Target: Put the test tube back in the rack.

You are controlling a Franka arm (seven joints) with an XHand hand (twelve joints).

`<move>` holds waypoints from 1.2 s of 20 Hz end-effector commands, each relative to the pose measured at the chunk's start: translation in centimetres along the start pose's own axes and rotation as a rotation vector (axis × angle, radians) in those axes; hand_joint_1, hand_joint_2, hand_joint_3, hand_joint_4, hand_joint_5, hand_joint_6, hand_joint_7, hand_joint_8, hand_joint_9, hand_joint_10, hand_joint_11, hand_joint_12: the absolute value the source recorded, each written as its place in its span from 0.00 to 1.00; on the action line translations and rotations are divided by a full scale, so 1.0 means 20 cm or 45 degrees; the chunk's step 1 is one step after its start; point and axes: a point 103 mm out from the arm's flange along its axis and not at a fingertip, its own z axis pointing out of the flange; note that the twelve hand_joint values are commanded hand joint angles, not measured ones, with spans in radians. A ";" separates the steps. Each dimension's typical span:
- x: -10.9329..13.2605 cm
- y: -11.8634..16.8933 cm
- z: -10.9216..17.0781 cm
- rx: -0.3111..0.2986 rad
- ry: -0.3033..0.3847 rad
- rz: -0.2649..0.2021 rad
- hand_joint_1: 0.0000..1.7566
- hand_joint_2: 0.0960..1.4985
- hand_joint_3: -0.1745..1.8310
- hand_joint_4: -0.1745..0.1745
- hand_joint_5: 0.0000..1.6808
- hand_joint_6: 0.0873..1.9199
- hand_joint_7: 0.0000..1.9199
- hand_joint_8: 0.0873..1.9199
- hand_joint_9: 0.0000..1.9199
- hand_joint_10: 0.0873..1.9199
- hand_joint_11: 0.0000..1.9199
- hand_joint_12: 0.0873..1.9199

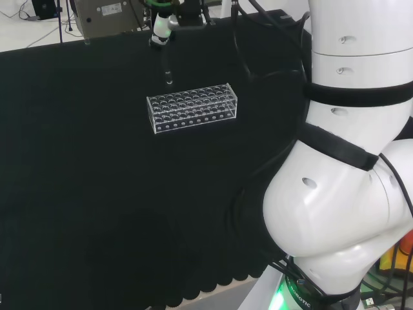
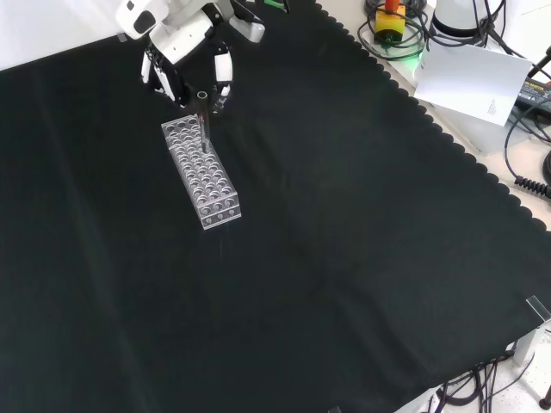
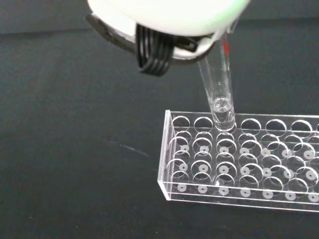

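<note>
I see the black and white hand (image 2: 185, 52) at the top of the front view, with its fingers (image 2: 223, 73) curled around a thin clear glass test tube (image 3: 219, 89). The tube hangs down from the hand, almost straight up and down. In the wrist view its round bottom end sits right at a hole in the row along one long edge of the clear plastic rack with many round holes (image 3: 239, 159), near one short end. I cannot tell if the tip is inside the hole or just above it. The rack lies flat on the black cloth (image 2: 344, 258), and I see no other tubes in it. In the head view the tube is a faint thin line just behind the rack, so it is hard to see. A blurry white part of the hand hides the top of the tube in the wrist view. There is a small red mark on the tube near the hand, but I cannot read it.
</note>
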 end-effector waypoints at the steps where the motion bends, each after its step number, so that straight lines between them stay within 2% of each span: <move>1: -0.01 0.01 0.06 0.017 0.038 0.000 0.82 0.37 0.40 0.00 0.80 0.21 0.75 0.30 0.76 0.00 0.37 0.66; 8: 0.00 0.02 0.12 0.033 0.075 0.014 0.82 0.37 0.40 0.00 0.80 0.21 0.75 0.30 0.76 0.00 0.37 0.66; 24: 0.04 0.02 0.22 0.070 0.122 0.005 0.82 0.37 0.40 0.00 0.80 0.21 0.75 0.30 0.76 0.00 0.37 0.66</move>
